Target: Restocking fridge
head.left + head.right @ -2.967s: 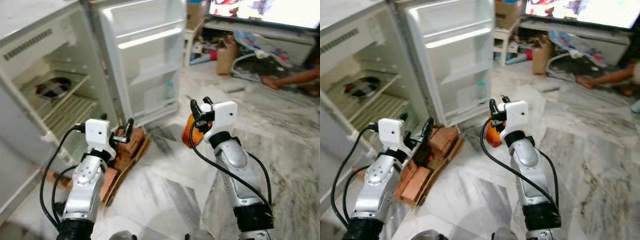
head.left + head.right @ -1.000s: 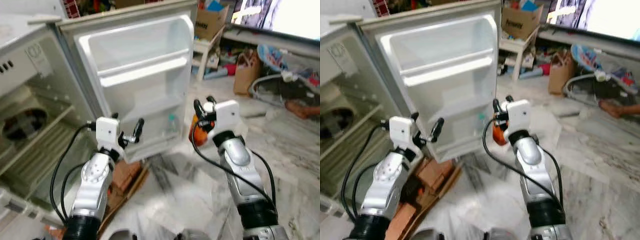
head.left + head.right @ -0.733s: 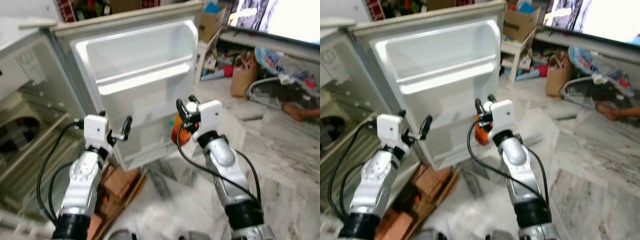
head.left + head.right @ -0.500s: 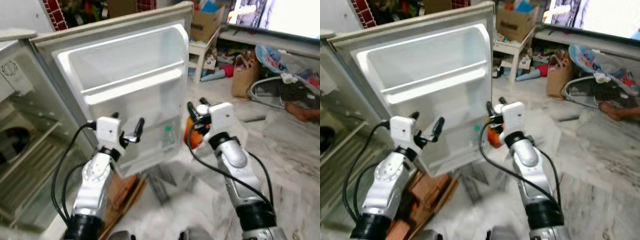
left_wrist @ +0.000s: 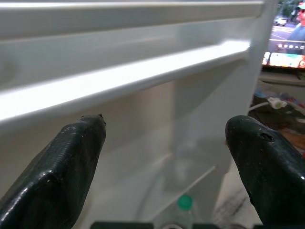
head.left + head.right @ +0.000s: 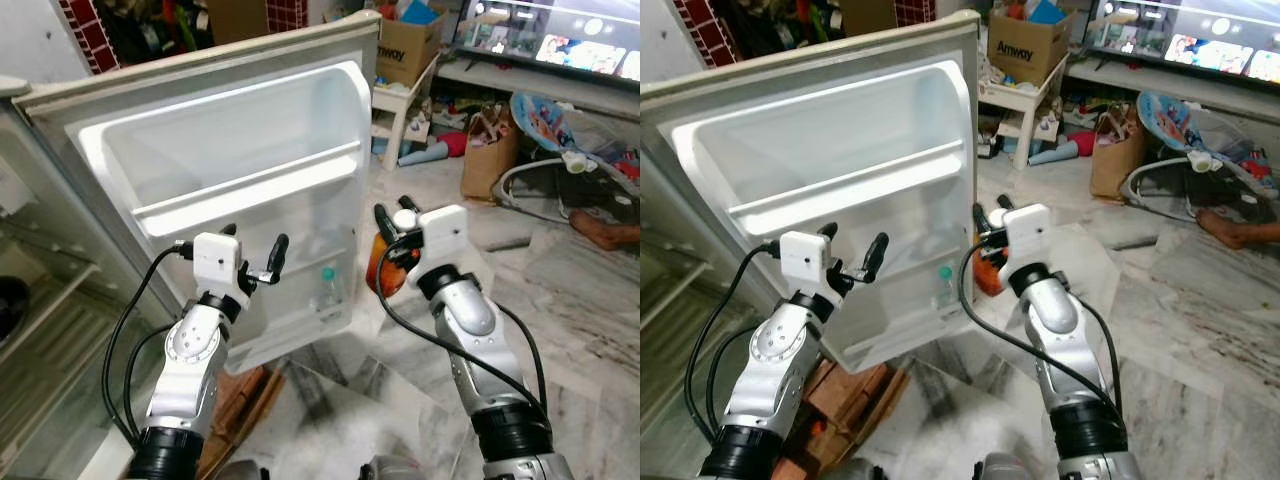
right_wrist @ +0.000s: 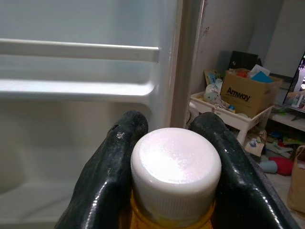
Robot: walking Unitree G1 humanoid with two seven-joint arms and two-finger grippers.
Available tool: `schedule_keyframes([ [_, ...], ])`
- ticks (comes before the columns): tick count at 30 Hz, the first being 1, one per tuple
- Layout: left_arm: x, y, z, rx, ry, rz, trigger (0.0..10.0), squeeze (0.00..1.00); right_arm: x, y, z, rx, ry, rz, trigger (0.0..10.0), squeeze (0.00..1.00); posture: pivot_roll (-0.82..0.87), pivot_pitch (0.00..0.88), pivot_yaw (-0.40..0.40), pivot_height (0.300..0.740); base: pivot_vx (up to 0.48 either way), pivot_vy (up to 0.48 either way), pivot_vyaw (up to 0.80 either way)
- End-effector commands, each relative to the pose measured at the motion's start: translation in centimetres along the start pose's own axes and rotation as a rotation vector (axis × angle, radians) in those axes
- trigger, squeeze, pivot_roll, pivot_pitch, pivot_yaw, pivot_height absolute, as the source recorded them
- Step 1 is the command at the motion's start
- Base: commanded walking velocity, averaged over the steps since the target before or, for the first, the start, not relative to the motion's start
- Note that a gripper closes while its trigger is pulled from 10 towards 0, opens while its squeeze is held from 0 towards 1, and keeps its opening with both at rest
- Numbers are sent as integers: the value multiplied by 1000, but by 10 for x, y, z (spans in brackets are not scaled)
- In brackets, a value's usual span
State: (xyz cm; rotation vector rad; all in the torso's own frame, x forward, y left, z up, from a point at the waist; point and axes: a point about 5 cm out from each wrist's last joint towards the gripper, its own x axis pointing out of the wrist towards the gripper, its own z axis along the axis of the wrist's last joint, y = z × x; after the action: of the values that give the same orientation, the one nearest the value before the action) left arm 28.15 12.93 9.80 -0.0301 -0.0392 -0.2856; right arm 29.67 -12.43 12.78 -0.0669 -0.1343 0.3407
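The open fridge door (image 6: 240, 200) stands in the middle of the scene, its white inner side facing the robot, and everything else is placed by it; to the left of the door lies the fridge body (image 6: 40, 330) with its wire shelves (image 6: 45, 340), and below the door's lower left corner some reddish-brown bricks (image 6: 845, 390) sit on the marble floor (image 6: 590, 330); the left gripper (image 6: 252, 262) hangs just in front of the door's lower half, below the long door shelf (image 6: 250, 185), its fingers (image 5: 71, 167) spread wide with nothing between them; in the door's bottom rack stands a small clear bottle (image 6: 327, 292) with a green cap, seen between the fingers in the left wrist view (image 5: 185, 202); just off the door's right edge the right gripper (image 6: 388, 222) is pinching an orange bottle (image 6: 385, 270) by its neck, the two fingers (image 7: 114, 157) pressed on either side of the white cap (image 7: 175, 164), so the bottle is held in the air beside the door and apart from it; farther right of the door, well away, are a cardboard box (image 6: 1025, 45) on a small white table, a brown paper bag (image 6: 1115, 155), a baby bouncer (image 6: 1185, 130) and a person's foot (image 6: 1235, 232) on the floor.
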Motion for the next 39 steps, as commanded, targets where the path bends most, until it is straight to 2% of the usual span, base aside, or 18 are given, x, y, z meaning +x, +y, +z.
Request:
schedule_keyframes([
  [1,-2,9,0,9,15,30,10000,0,4,10,7,14,-31,28,10000,0,-64,3,11,740,0,0,0],
  [8,-2,9,1,12,23,30,10000,0,5,11,6,17,-25,30,10000,0,-57,24,11,740,0,185,0],
  [12,0,12,7,29,8,32,10000,0,7,11,11,20,-45,23,10000,0,-39,47,15,740,0,435,0],
  [17,-5,20,19,52,-28,60,10000,0,7,11,12,-13,-37,-2,10000,0,-10,87,27,740,0,0,0],
  [21,-11,24,15,62,-5,65,10000,0,5,15,9,35,-29,-9,10000,0,-6,91,27,740,0,0,0],
  [29,-15,17,14,51,9,58,10000,0,-1,18,5,21,-17,-1,10000,0,-14,91,25,740,0,0,0],
  [36,-18,13,9,37,37,47,10000,0,-2,13,4,24,-8,-23,10000,0,-16,90,28,740,0,0,179],
  [39,-19,13,9,38,41,47,10000,0,-2,12,4,25,-7,-28,10000,0,-15,92,28,740,0,390,0],
])
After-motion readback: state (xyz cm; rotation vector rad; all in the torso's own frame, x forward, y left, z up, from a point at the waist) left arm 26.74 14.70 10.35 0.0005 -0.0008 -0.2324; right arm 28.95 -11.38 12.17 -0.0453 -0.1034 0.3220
